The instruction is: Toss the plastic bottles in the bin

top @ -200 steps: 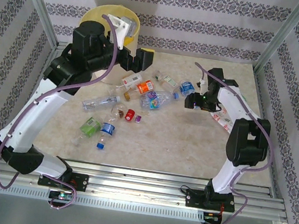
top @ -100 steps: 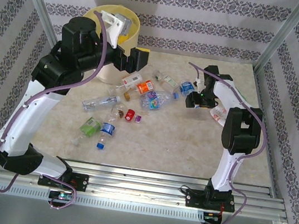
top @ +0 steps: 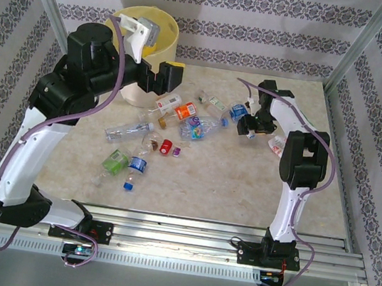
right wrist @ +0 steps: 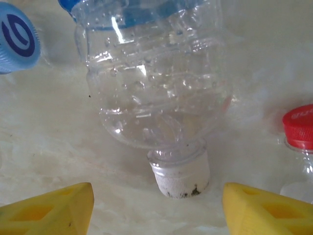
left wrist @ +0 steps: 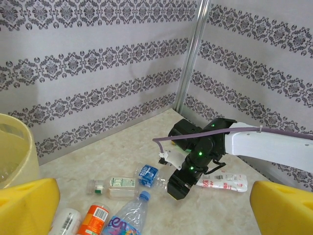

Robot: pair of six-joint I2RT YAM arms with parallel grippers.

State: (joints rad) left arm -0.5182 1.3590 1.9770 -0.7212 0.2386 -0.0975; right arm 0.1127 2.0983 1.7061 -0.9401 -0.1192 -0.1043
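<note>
While right fingers (right wrist: 49,210) gape | white-capped bottle (right wrist: 156,98) centred just ahead, untouched

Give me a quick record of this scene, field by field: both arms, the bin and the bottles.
Bin: round cream-white bucket with yellowish inside, far-left corner of beige marbled table
Left fingers: yellow, wide open, empty, up beside the bin
Right fingers: yellow, open, low over the table, white cap just ahead, untouched
Nearest bottle: clear plastic bottle with white cap, lying down, ungripped
Other bottles: small plastic bottles lying scattered mid-table
</note>
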